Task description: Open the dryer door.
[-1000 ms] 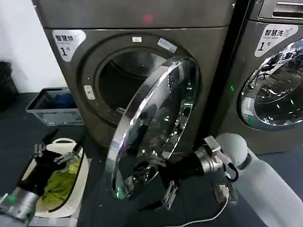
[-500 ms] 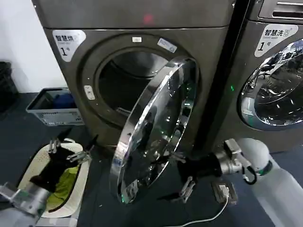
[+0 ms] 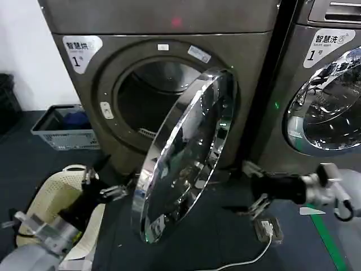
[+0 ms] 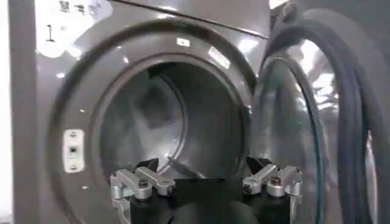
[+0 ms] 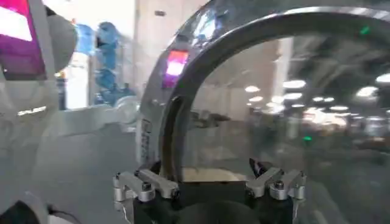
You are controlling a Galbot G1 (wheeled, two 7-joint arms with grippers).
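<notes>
The dryer (image 3: 248, 62) is bronze-grey, with a small white "1" label (image 3: 82, 49) and a pink light (image 3: 176, 21). Its round chrome-rimmed door (image 3: 186, 158) stands swung out, hinged on the right, so the drum mouth (image 3: 149, 96) is exposed. My left gripper (image 3: 107, 182) is open, low beside the door's lower left edge and facing the drum (image 4: 170, 122); its jaws (image 4: 203, 164) hold nothing. My right gripper (image 3: 252, 186) hangs open to the right of the door, apart from it, facing the door's glass (image 5: 274, 122). Nothing lies between the right gripper (image 5: 206, 165) fingers.
A cream laundry basket (image 3: 56, 186) sits on the dark floor at lower left, with a grey crate (image 3: 62, 127) behind it. A second machine (image 3: 321, 101) with a larger "1" label stands at right. A white cable and adapter (image 3: 265, 228) lie on the floor under my right arm.
My right gripper has pulled back to the right, away from the door's lower edge. My left gripper has risen from the basket toward the door. The door stands slightly wider.
</notes>
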